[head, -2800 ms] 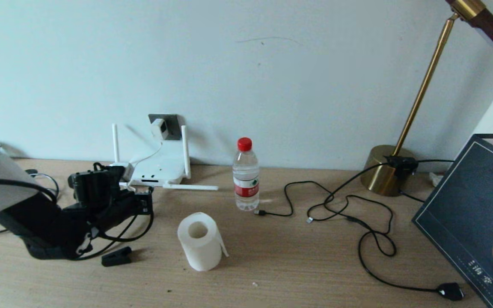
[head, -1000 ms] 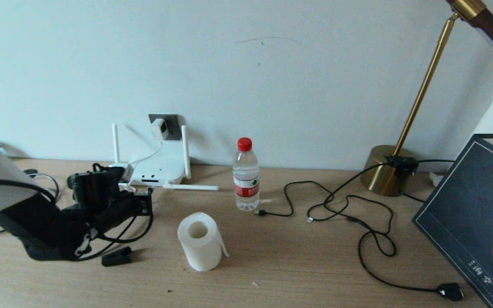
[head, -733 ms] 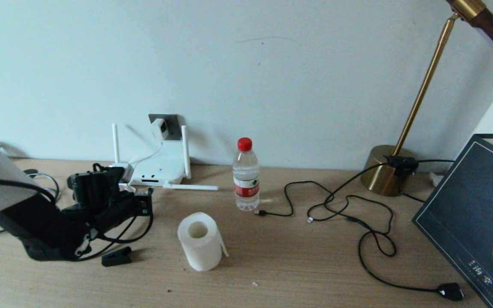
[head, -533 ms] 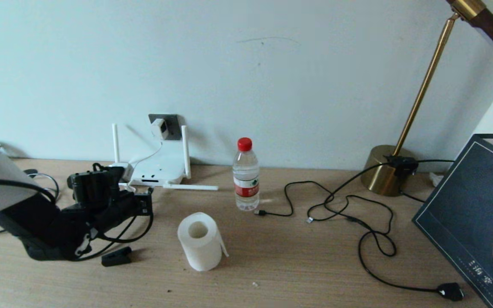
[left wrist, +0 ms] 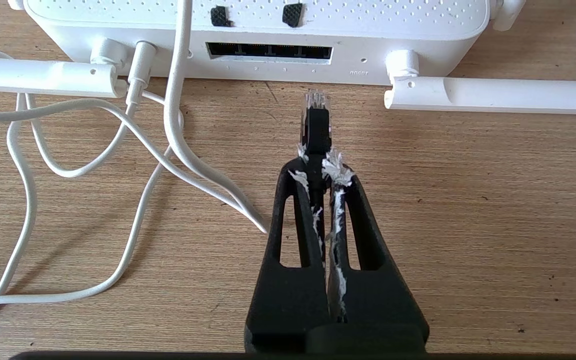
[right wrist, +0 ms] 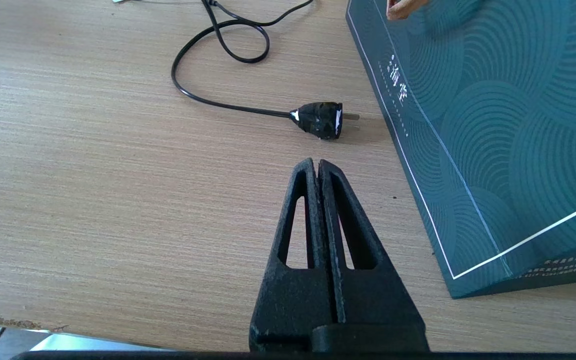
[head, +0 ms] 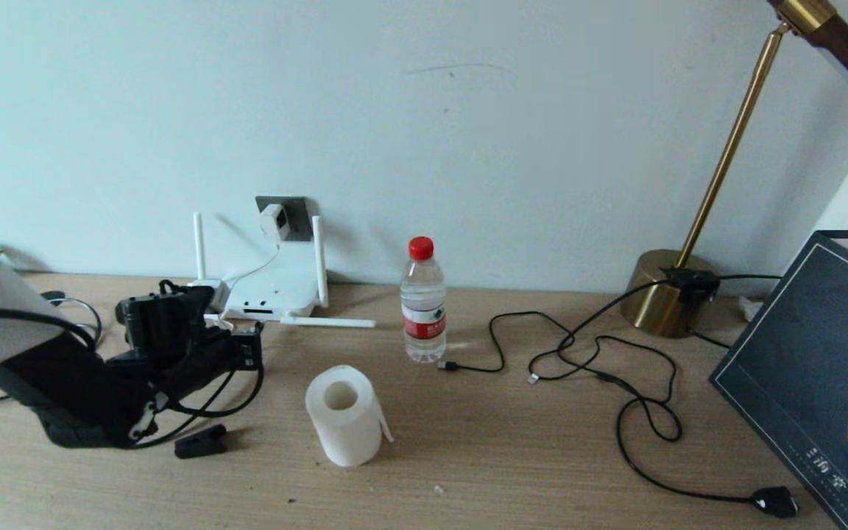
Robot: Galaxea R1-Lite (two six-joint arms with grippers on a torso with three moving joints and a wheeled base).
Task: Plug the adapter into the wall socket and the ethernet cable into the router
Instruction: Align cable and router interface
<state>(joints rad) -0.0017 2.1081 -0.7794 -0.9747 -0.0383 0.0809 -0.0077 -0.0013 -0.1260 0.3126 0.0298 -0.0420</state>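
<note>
The white router [head: 273,291] lies on the desk against the wall, two antennas upright and two flat [head: 328,322]. Above it the white adapter [head: 274,219] sits in the dark grey wall socket [head: 296,207], its thin white cord [left wrist: 175,100] running down to the router. My left gripper [left wrist: 318,162] is shut on the ethernet cable [left wrist: 317,131]. The cable's clear connector [left wrist: 316,101] points at the router's dark port row [left wrist: 269,51], a short gap away and apart from it. My right gripper [right wrist: 317,165] is shut and empty, low over bare desk at the right.
A paper roll [head: 343,416], a water bottle [head: 422,302] and a small black clip [head: 199,442] stand near the router. Black cables [head: 601,364] loop toward a brass lamp base [head: 659,298]; a black plug [right wrist: 320,120] lies beside a dark teal bag [right wrist: 493,125].
</note>
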